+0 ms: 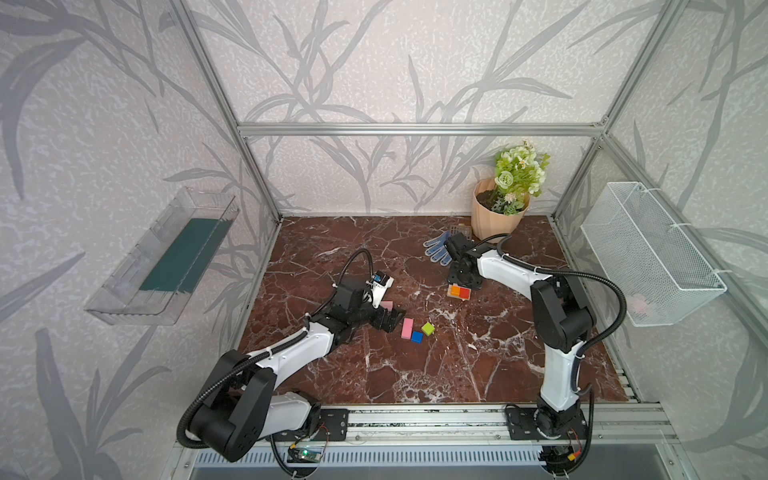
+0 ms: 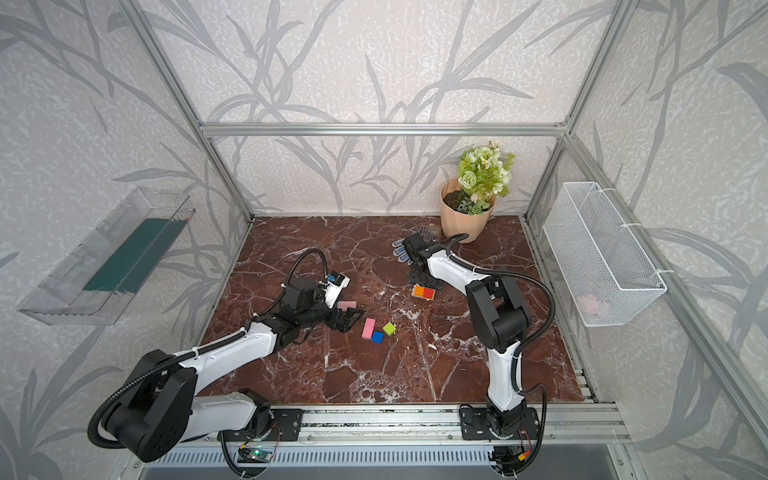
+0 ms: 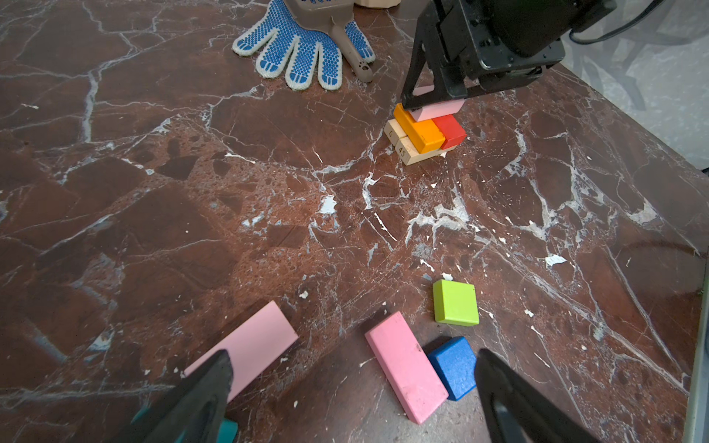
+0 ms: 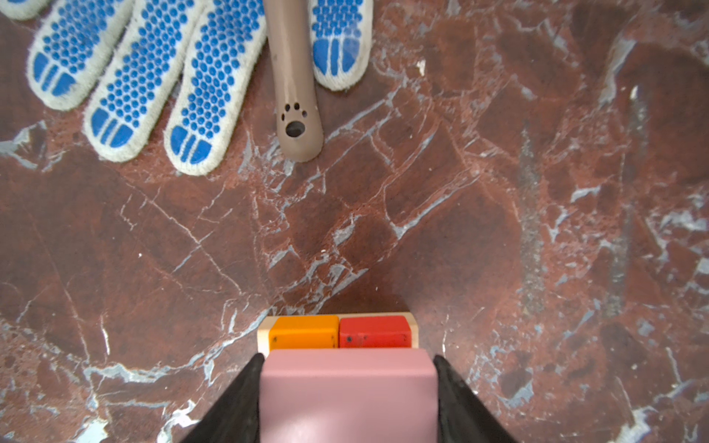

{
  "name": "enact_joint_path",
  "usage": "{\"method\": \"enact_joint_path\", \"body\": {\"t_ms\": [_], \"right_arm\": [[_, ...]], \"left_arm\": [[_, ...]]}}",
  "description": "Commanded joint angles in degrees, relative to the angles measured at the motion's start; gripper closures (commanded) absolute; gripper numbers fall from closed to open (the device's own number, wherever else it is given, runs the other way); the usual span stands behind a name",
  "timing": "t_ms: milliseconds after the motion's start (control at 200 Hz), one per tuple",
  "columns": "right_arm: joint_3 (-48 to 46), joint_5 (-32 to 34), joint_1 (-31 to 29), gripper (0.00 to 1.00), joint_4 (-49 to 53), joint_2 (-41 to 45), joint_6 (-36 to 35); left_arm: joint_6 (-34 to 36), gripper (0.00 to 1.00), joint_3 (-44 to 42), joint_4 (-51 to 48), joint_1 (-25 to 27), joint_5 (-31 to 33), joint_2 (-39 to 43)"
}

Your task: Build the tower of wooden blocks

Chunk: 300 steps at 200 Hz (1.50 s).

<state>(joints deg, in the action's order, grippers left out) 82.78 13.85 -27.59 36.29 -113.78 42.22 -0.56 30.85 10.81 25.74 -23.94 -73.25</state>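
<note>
The tower (image 1: 458,291) stands at the middle right: tan blocks (image 3: 406,151) at the bottom, with an orange block (image 4: 304,331) and a red block (image 4: 374,331) across them. My right gripper (image 4: 349,360) is shut on a pink block (image 4: 349,395) right on top of that layer. Whether the block rests on it I cannot tell. My left gripper (image 3: 353,358) is open and low over the table. Beside it lie a pale pink block (image 3: 253,345), a pink block (image 3: 406,366), a blue cube (image 3: 454,366) and a green cube (image 3: 455,302). A teal block (image 3: 228,431) peeks from under one finger.
A blue dotted glove (image 1: 436,247) and a brown scoop handle (image 4: 293,96) lie just behind the tower. The beige flowerpot (image 1: 496,216) stands in the back right corner. A wire basket (image 1: 652,253) hangs on the right wall and a clear tray (image 1: 162,257) on the left wall.
</note>
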Motion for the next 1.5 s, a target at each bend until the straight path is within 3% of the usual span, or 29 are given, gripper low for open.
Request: {"method": "enact_joint_path", "body": {"t_ms": [0,510,700,1125,1320,1494], "right_arm": [[0.4,-0.2,-0.3,0.47,0.7,1.3,0.4],[-0.7,-0.6,-0.3,0.34,-0.6,2.0,-0.3],[-1.3,-0.3,-0.3,0.25,-1.2,2.4,-1.0],[-3.6,-0.1,-1.1,0.23,-1.8,8.1,-2.2],[-10.6,-0.1,-3.3,0.2,-5.1,19.8,-4.3],[-16.0,0.0,-10.7,0.19,-10.5,25.9,-4.5]], "left_arm": [[1.4,0.01,-0.2,0.6,-0.2,-0.9,0.6],[1.4,0.01,-0.3,0.5,-0.2,-1.1,0.5],[1.4,0.01,-0.3,0.5,-0.2,-1.2,0.5],[1.5,0.01,-0.6,0.8,-0.3,-0.8,1.4],[-2.2,0.01,-6.4,5.4,-0.4,12.8,10.1],[-5.5,0.01,-13.3,10.4,-1.3,23.4,19.5]]}}
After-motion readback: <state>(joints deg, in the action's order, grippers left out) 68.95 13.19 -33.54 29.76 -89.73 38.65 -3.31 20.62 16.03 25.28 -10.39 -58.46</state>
